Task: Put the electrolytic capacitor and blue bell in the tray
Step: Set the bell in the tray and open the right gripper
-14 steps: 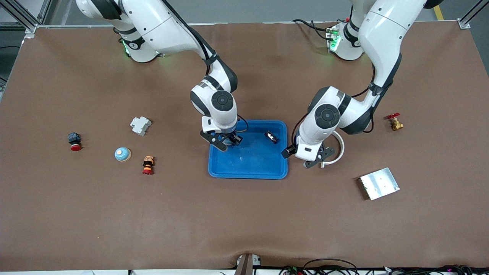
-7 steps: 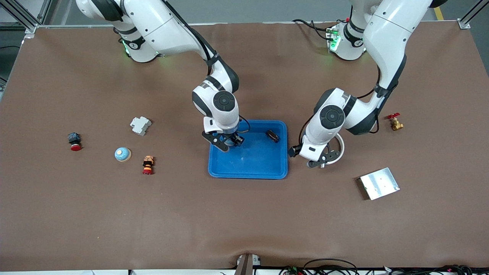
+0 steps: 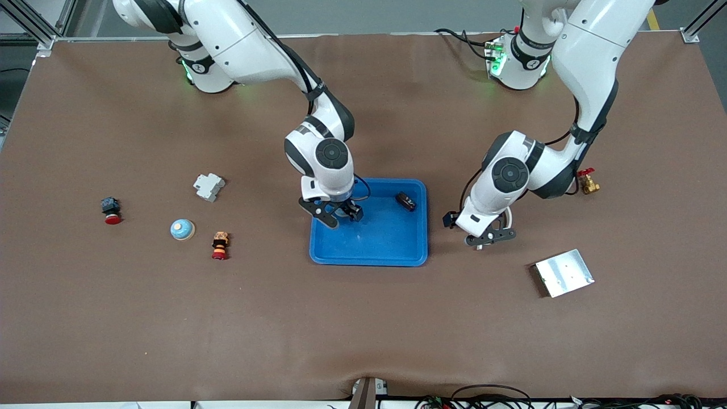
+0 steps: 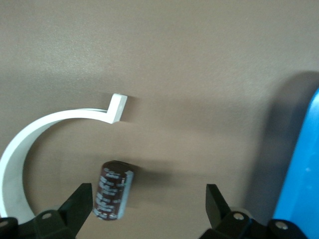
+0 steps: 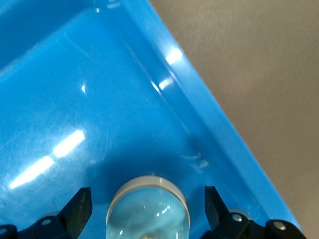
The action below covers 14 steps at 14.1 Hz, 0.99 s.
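The blue tray (image 3: 379, 241) lies mid-table. My right gripper (image 3: 339, 215) hangs low over its corner toward the right arm's end, fingers open. In the right wrist view the blue bell (image 5: 148, 211), a light-blue dome on a cream base, sits on the tray (image 5: 124, 99) floor between the spread fingers of that gripper (image 5: 148, 211), touching neither. My left gripper (image 3: 489, 237) is open over bare table beside the tray, toward the left arm's end. Its wrist view shows a dark brown electrolytic capacitor (image 4: 113, 190) lying on the table between the left gripper's (image 4: 148, 200) fingers, close to one of them.
A small black part (image 3: 404, 201) lies in the tray. A white curved strip (image 4: 30, 144) rests by the capacitor. A silver plate (image 3: 564, 272) and brass valve (image 3: 588, 183) are toward the left arm's end. A second blue dome (image 3: 182, 229), stacked button (image 3: 220, 245), grey block (image 3: 208, 186) and red-tipped switch (image 3: 111, 209) are toward the right arm's end.
My right gripper has opened and let go of the blue bell in the tray. The left arm has moved away from the tray toward its own end of the table, still open.
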Available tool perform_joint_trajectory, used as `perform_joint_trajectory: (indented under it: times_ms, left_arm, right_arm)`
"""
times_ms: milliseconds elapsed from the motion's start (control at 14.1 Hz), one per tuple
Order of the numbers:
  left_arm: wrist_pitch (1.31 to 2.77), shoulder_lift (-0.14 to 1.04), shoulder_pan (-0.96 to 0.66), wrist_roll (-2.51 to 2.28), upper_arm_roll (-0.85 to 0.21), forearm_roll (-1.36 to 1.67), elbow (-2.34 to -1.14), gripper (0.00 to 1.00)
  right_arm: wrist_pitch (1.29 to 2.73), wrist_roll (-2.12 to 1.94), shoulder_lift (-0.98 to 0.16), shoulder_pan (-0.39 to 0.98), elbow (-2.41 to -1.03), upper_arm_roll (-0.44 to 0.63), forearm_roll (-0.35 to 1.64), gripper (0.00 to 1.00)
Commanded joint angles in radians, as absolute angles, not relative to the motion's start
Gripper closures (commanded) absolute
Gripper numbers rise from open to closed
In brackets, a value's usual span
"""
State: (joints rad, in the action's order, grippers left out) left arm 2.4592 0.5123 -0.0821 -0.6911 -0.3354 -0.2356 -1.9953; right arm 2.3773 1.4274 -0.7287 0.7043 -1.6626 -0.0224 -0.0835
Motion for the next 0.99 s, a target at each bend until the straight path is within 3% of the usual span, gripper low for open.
perform_joint_trajectory:
  times_ms: [0,495,919]
  left_arm:
    - [2.508,0.474,-0.067,-0.622,-0.339,-0.256,-2.060,0.00]
    - [2.548,0.472,-0.054,-0.601,-0.341,-0.256,-2.124,0.00]
    - [2.583,0.477,-0.034,-0.591,-0.341,-0.256,-2.137,0.00]
  right_arm:
    - [2.262,1.373,-0.738,0.657,-1.593,-0.041,-0.095,0.00]
    - [1.910,1.087,-0.736,0.519,-1.413,-0.044,0.109,0.00]
    - [1.734,0.721,-0.680,0.416,-1.436,-0.034,0.095,0.00]
